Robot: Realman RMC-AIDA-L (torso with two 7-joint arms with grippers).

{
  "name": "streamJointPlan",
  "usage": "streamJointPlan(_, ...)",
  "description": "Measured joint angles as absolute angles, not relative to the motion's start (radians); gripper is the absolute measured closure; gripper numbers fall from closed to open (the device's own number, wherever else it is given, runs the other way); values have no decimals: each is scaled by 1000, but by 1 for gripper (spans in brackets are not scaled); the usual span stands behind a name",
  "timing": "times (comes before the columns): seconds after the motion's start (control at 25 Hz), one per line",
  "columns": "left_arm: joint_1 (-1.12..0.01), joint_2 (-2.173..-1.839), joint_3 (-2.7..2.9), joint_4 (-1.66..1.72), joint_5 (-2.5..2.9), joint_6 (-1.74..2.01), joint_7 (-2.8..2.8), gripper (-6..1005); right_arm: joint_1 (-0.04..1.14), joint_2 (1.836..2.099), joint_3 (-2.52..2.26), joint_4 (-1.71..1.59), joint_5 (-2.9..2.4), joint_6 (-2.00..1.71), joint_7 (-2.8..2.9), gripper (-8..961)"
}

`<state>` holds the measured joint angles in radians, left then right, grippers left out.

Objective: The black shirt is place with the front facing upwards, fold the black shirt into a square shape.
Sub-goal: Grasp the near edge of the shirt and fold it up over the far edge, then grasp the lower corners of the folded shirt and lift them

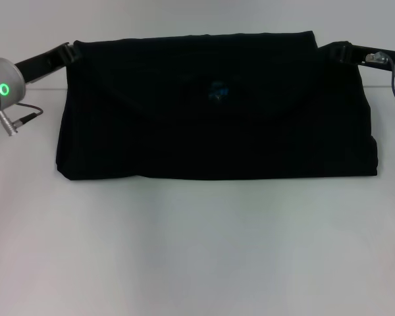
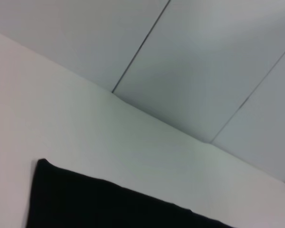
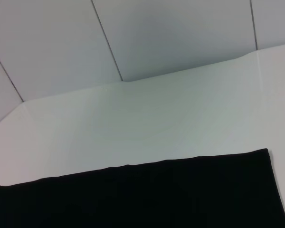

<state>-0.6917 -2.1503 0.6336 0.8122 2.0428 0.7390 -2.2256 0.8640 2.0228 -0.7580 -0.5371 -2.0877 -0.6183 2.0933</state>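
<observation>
The black shirt (image 1: 214, 108) lies on the white counter (image 1: 197, 250) as a wide, low band, already doubled over, with a small blue neck label (image 1: 218, 91) showing near the middle. The left end effector (image 1: 71, 52) sits at the far left corner of the cloth and the right end effector (image 1: 342, 52) at the far right corner, both raised above the far edge; whether their fingers are apart or together, I cannot tell from here. To get a square, I'd say the two ends need bringing inward, one side over the other, edges kept level. The near right corner bulges slightly, so it could use smoothing before the fold.
</observation>
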Motion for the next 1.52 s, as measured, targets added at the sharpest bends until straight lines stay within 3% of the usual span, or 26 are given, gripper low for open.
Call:
streamJointPlan(0.44,-695,-2155,713,780,2045,690,-2216,979,889,2027,-859,-520,-2088,-550,2092,834)
streamJointPlan(0.52,-709,-2129,763,751,2055,705,-2231,979,893,2027,-862,-519,-2089,-539,2095,827)
streamJointPlan(0.68,-778,-2033,854,596,2095,725,-2358,978,905,2020,-869,-510,-2135,-545,2114,814)
streamJointPlan(0.76,-785,-2023,855,569,2098,720,-2369,978,914,2012,-873,-507,-2199,-560,2167,807)
streamJointPlan(0.88,-755,-2032,854,612,2095,744,-2370,907,902,2002,-875,-547,-2266,-618,2247,796)
streamJointPlan(1.0,-636,-2085,844,806,2087,840,-2383,800,855,1989,-863,-634,-2275,-743,2305,786)
streamJointPlan(1.12,-576,-2105,815,884,2073,919,-2393,691,800,1978,-842,-729,-2274,-878,2384,549)
streamJointPlan(1.28,-522,-2113,759,901,2012,1054,-2359,533,713,1973,-771,-820,-2266,-1068,2455,375)
streamJointPlan(1.52,-454,-2098,671,818,1924,1188,-2155,258,552,2018,-675,-820,-2020,-1227,2269,144)
